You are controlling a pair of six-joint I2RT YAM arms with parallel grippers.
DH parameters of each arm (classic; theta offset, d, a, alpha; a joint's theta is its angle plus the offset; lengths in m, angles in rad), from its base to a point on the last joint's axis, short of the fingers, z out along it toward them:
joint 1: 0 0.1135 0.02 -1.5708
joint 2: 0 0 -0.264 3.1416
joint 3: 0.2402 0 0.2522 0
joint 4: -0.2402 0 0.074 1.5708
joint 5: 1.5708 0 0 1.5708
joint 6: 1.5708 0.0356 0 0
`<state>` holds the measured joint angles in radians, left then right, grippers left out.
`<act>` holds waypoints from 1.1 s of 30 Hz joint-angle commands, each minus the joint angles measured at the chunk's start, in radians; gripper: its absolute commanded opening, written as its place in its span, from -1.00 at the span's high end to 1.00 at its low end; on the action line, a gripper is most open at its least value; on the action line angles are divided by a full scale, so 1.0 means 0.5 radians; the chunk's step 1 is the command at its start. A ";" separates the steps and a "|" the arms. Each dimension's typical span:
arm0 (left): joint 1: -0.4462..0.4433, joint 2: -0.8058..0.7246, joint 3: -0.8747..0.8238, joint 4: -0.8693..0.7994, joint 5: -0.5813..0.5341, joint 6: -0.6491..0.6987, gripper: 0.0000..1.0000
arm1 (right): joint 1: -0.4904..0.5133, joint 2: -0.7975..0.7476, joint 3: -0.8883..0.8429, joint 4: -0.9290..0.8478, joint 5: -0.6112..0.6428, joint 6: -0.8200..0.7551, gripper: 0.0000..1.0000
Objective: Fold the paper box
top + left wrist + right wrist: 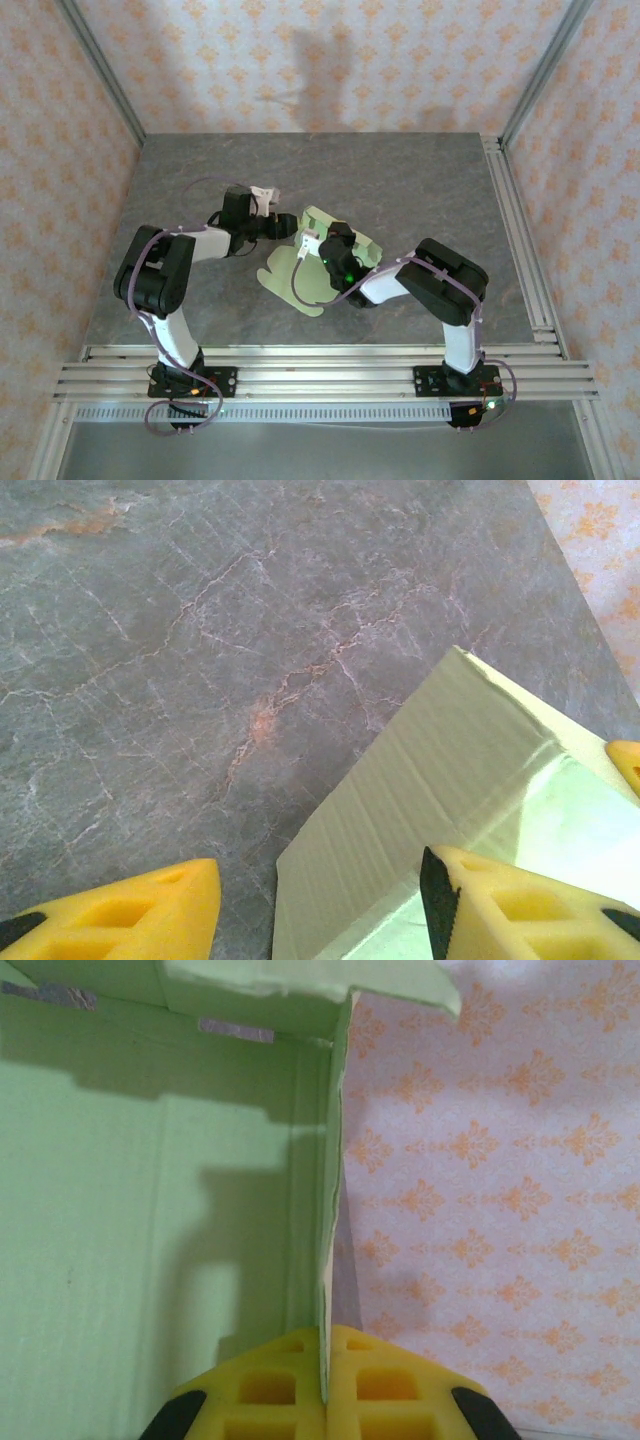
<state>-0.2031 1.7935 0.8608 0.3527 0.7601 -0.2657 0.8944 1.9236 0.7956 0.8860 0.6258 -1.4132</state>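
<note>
- The paper box [285,278] lies near the middle of the desk [420,180], between the 2 arms. It is half raised: some panels stand and others lie flat.
- From above, we see its long axis running slantwise, from the rounded tabs at the near left toward the far right.
- The right tool [325,1365] is pinched tight on the edge of a standing wall of the box. That thin wall runs straight away from its yellow pads [270,1385].
- The left tool [320,880] stands half wide. 1 finger [500,905] sits inside the box and the other sits over bare desk, with a folded panel between them that neither presses.
- 2 small grey patches [235,1028] mark the inner wall.
</note>
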 commanded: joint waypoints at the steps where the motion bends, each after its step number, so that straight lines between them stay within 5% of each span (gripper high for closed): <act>1: -0.013 -0.057 -0.013 0.013 0.059 0.105 -0.16 | 0.011 -0.008 0.054 -0.177 -0.021 0.062 1.00; 25: 0.007 -0.088 -0.004 -0.056 0.041 0.166 -0.29 | 0.006 -0.065 0.136 -0.441 -0.082 0.192 1.00; 30: 0.048 -0.067 0.020 -0.036 0.055 0.140 -0.27 | -0.015 -0.248 0.276 -1.069 -0.307 0.472 1.00; 33: 0.049 -0.070 0.039 -0.062 0.068 0.158 -0.26 | -0.009 -0.182 0.236 -0.799 -0.186 0.245 1.00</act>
<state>-0.1844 1.7863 0.8612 0.3389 0.7975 -0.1925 0.8864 1.8332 0.9104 0.5152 0.5385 -1.2507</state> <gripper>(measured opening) 0.633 0.053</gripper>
